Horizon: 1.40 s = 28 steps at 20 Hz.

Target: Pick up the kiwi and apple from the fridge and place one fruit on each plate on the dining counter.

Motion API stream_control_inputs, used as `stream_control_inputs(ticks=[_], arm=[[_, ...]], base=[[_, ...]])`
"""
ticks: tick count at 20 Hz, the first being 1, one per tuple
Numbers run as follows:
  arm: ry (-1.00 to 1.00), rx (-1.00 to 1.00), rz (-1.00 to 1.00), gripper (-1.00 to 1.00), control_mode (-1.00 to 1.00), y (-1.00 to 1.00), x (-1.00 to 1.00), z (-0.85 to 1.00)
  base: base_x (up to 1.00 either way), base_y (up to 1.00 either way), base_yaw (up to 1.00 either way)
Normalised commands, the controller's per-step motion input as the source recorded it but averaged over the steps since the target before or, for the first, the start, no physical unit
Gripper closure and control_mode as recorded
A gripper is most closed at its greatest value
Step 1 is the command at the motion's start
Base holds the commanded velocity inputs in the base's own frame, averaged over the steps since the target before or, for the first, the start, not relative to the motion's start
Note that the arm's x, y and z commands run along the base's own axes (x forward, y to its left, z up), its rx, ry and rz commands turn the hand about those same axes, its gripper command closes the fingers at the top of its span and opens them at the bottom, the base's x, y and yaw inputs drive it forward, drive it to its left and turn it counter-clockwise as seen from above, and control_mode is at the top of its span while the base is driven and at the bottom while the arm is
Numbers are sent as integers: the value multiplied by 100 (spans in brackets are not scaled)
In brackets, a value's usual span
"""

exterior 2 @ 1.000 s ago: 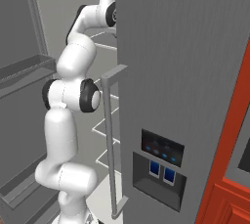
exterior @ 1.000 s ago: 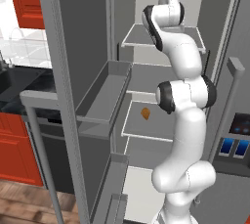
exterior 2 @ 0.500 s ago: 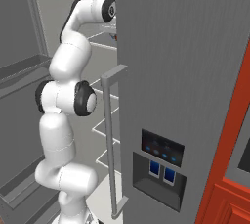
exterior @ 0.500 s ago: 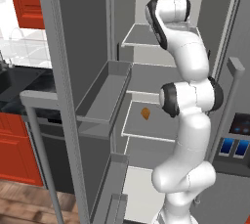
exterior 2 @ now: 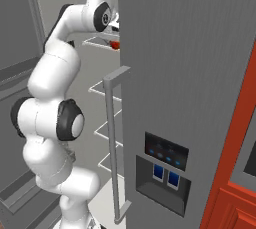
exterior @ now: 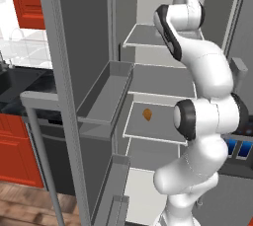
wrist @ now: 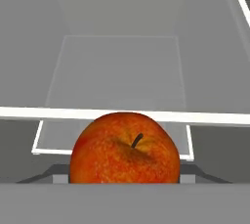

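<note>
The apple (wrist: 125,148) is seen large and centred low in the hand view, stem up, right at the claw, with a shelf (wrist: 122,115) edge crossing behind it. In the right base view a red spot (exterior 2: 115,44) shows beside the hand at the upper shelf of the fridge (exterior 2: 190,73), door open for reach. Whether the claw is clamped on it cannot be told. An orange-brown lump (exterior: 147,115) rests on a lower shelf.

Illumination was even and diffuse with no visible source, and all views were rendered flat and slightly soft. The fridge (exterior: 148,72) interior showed weak shading only. The apple (wrist: 125,149) carried a faint sheen without glare.
</note>
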Motion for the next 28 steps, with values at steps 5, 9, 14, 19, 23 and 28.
stream_control_inputs(ticks=[5,9,14,19,23,28], arm=[[-22,0,4,100,-100,35,-90,0],[-11,0,5,100,-100,42,-87,20],[0,0,6,100,-100,29,-100,47],[6,0,5,100,-100,16,-100,44],[12,0,1,100,-100,0,-100,4],[2,0,1,100,-100,0,-100,-29]], base=[[0,0,0],[0,0,0],[0,0,0],[0,0,0],[0,0,0],[0,0,0]])
